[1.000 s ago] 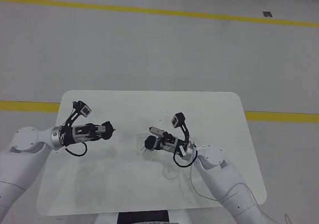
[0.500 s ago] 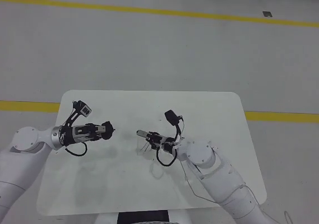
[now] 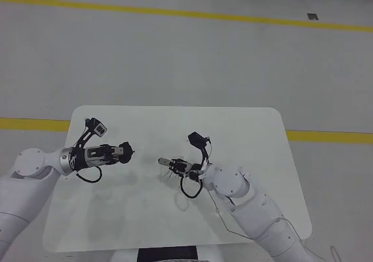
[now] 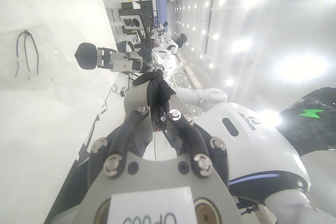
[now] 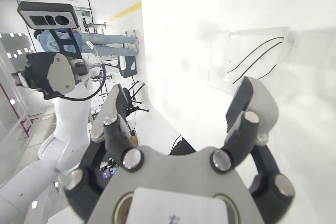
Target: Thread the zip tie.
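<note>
Hovering, jaws apart, R pincer partly hides thin zip ties.

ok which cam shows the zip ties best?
Right wrist view: the zip ties lie as thin black strands on a clear sheet just ahead of the open right gripper. Left wrist view shows the zip ties smaller, farther off. Top view: too small to make out.

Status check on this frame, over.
Right claw open, hovering by the zip ties. Left claw shut, held apart. Ties lying on clear sheet, untouched. Nothing in the way.
</note>
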`<state>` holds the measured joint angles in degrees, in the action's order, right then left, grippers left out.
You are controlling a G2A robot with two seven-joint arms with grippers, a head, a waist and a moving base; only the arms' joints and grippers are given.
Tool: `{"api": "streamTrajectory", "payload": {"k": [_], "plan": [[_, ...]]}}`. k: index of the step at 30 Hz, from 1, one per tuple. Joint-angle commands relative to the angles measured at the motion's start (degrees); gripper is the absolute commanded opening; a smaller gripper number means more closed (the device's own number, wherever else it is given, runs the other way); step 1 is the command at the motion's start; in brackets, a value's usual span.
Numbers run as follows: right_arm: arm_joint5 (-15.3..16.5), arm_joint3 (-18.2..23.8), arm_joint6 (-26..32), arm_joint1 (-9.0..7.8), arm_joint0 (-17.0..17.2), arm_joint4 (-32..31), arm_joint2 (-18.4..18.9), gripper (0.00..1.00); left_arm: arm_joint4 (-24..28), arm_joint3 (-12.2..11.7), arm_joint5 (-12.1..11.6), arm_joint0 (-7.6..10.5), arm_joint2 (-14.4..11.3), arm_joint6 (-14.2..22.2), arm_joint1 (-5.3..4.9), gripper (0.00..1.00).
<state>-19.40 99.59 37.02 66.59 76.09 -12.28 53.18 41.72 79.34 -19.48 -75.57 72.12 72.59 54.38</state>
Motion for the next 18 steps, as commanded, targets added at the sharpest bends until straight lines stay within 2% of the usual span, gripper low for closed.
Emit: {"api": "streamTrajectory", "payload": {"k": [1, 6, 11, 18], "plan": [[-0.08, 0.19, 0.14, 0.12, -0.52, -1.13, -0.55, 1.00, 0.00, 0.00, 0.00, 0.00, 0.00, 0.00, 0.00, 0.00], [-0.08, 0.61, 2.86, 0.45, -2.37, -3.41, -1.11, 1.00, 0.00, 0.00, 0.00, 0.00, 0.00, 0.00, 0.00, 0.00], [-0.08, -0.82, 8.22, 1.09, -4.50, -8.44, -0.69, 1.00, 0.00, 0.00, 0.00, 0.00, 0.00, 0.00, 0.00, 0.00], [-0.08, -0.49, 16.38, 3.41, -5.68, -17.35, 1.63, 1.00, 0.00, 0.00, 0.00, 0.00, 0.00, 0.00, 0.00, 0.00]]}}
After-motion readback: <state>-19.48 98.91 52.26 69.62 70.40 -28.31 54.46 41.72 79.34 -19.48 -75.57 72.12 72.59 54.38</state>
